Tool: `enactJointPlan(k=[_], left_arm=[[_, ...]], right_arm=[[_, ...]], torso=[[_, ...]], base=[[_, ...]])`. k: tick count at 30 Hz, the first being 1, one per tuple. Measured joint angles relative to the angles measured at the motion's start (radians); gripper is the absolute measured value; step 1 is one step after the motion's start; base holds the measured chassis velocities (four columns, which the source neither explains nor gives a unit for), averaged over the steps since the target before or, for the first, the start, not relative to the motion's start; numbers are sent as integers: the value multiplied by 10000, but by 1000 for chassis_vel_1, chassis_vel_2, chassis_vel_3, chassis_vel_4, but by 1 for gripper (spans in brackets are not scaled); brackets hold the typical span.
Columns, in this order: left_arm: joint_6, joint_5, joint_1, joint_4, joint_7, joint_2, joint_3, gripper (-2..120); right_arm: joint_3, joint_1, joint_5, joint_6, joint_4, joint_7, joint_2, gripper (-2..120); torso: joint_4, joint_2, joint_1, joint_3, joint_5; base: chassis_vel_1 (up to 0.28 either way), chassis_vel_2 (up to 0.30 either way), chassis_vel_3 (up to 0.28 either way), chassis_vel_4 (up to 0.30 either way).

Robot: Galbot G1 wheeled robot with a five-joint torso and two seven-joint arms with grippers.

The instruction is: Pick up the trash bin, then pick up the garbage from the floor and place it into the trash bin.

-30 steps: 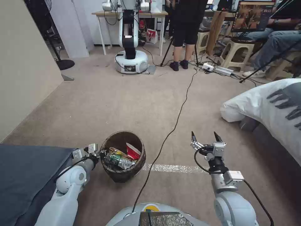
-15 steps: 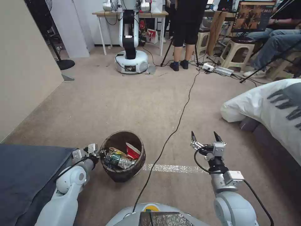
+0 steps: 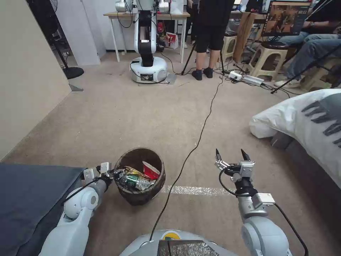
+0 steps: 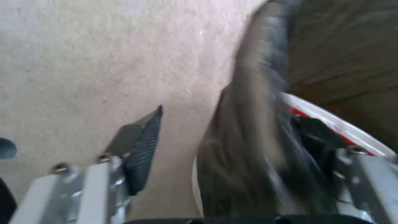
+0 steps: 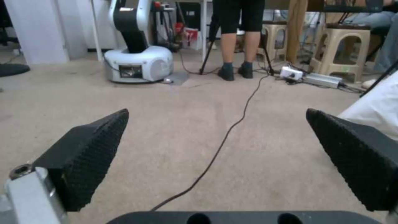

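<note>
Left gripper (image 3: pixel 113 174) sits at the near-left rim of the trash bin (image 3: pixel 155 185); in the left wrist view one finger (image 4: pixel 139 146) stands outside the bin wall and the other lies inside, against the bag-lined rim (image 4: pixel 248 130), so the jaws straddle the wall, opening, not pinching it tight. Bin is round, its dark brown bag folded over the rim, standing on the beige carpet (image 3: pixel 142 113) beside a pale tape strip (image 3: pixel 191 191). Garbage (image 3: pixel 136 177) is inside the bin: a crushed green-labelled bottle (image 3: pixel 133 181), a red-and-white cup (image 3: pixel 150 170), a yellow wrapper edge behind the bottle. Right gripper (image 3: pixel 232 156) is raised over bare carpet well to the right of the bin, fingers spread wide, nothing between them; the right wrist view shows both black ribbed pads (image 5: pixel 89 152) apart with carpet beyond. A black cable (image 3: pixel 199 138) runs across the carpet between bin and right gripper. A white bundle with grey lettering (image 3: pixel 302 117) lies at the right edge.
</note>
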Motion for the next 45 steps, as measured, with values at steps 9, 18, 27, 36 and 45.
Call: enactJointPlan(k=[9, 18, 27, 36, 45], left_arm=[[-10, -8, 11, -195, 13, 15, -115, 98], [-26, -51, 8, -499, 4, 47, -229, 100], [-31, -186, 128, -911, 5, 51, -331, 100], [-1207, -126, 625, -1513, 464, 115, -538, 100], [-6429, 1750, 1751, -1634, 998, -299, -670, 100]], right_arm=[[-20, 1, 0, 0, -6, -3, -27, 100], [-51, 2, 5, -21, 6, -7, -40, 100], [-55, -2, 9, -51, 68, -2, -81, 100], [-8, 0, 12, -102, 91, 13, -67, 100], [31, -203, -425, -89, 226, 30, 242, 100]], torso=[[0, 0, 0, -1, 0], [0, 0, 0, -2, 1], [0, 0, 0, -2, 0], [0, 0, 0, -2, 2], [1, 0, 0, -2, 1]], base=[[0, 0, 0, 0], [0, 0, 0, 0], [0, 0, 0, 0], [0, 0, 0, 0], [0, 0, 0, 0]])
